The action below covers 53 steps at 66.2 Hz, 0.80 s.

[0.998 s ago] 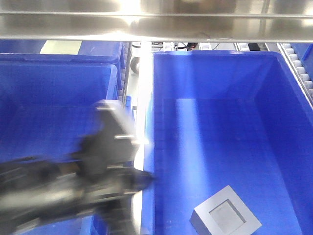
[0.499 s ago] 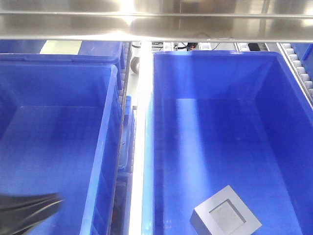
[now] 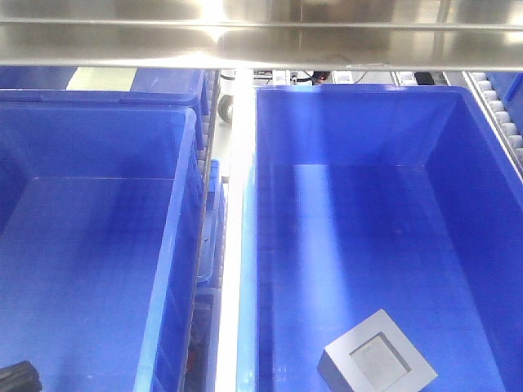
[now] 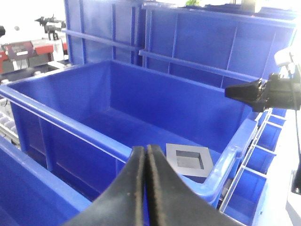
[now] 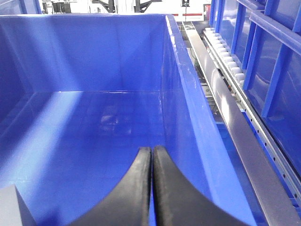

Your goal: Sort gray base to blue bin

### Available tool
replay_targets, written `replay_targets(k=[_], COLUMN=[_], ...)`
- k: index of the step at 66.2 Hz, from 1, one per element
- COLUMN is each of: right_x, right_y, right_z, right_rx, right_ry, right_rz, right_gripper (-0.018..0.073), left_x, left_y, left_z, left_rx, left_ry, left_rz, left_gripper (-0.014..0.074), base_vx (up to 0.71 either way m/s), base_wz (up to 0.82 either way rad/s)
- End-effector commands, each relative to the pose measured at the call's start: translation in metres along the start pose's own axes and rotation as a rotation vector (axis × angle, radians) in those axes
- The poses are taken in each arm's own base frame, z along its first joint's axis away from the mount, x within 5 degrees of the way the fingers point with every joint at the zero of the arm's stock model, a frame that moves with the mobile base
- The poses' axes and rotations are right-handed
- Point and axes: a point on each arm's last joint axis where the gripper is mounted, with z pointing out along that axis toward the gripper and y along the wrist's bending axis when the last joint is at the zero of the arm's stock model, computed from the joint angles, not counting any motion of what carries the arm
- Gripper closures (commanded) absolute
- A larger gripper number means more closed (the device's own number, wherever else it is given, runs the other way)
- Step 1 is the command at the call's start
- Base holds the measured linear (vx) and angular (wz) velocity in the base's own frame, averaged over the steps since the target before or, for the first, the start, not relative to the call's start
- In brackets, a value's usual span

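Base (image 3: 377, 363) (gray, recess up) lies in blue bin (image 3: 458, 163); both claws (image 4: 144, 162) (image 5: 151, 162) pressed together.

The gray base (image 5: 14, 207) is cut off at the right wrist view's corner

You've got a bright blue bin (image 3: 359, 131) with a plain, smooth floor, and the gray base (image 3: 377, 363) in it is matte mid-gray with a paler gray square recess on top. The neighbouring bin (image 3: 98, 139) is the same saturated blue, split from it by a shiny silver metal rail (image 3: 233, 245). Your left gripper (image 4: 144, 162) and right gripper (image 5: 151, 162) both show plain black fingers, pressed together.
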Motion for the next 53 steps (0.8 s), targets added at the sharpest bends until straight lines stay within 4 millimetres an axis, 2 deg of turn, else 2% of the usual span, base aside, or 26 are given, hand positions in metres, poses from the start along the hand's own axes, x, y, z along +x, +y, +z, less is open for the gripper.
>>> replay_targets(k=[1,53], right_x=[0.0009,0.0009], right_y=[-0.0003,-0.0003], right_z=[0.0019,0.0019], right_rx=[0.004,0.004], right_ry=[-0.008,-0.008], right_rz=[-0.018,-0.018], right_gripper=[0.0564,0.0564], left_x=[-0.0149,-0.0124], left_y=[-0.0025,-0.0046], left_z=[-0.0009,-0.0006], left_rx=[0.026,0.049], left_ry=[-0.101,-0.090], left_rz=[-0.004,-0.001], left_gripper=[0.0596,0.0594], base_vx=[0.00,0.00], base_wz=[0.00,0.00])
